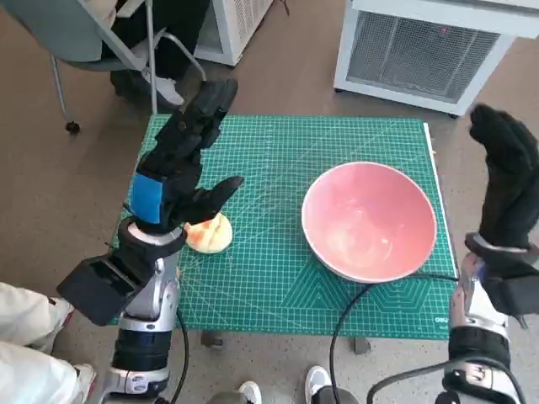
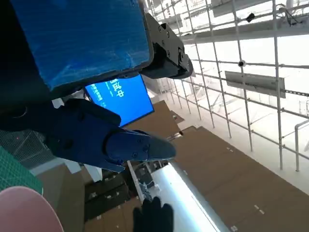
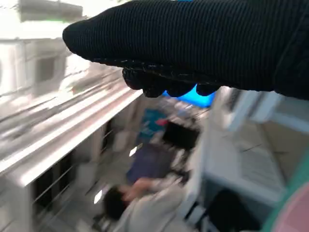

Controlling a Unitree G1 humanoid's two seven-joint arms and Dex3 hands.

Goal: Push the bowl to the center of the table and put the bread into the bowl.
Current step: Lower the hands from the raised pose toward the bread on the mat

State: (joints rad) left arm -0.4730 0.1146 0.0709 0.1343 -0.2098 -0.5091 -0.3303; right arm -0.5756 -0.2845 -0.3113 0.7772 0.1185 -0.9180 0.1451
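Green cutting mat (image 1: pixel 278 278) under everything: pink bowl (image 1: pixel 369 220) sits right of center, bread (image 1: pixel 209 233) just beneath my left hand (image 1: pixel 181 160), fingers spread, empty. My right hand (image 1: pixel 508 181) hovers empty off the table's edge, placed, I judge, to push the bowl.

The bowl (image 1: pixel 369 220) looks smooth and glossy, with pale sheen inside. Left of the bowl, the bread (image 1: pixel 209 233) has a matt, soft crust. The mat (image 1: pixel 278 278) under both is matt green, printed with gridlines. The right hand (image 1: pixel 508 185) wears ribbed knitted cloth.
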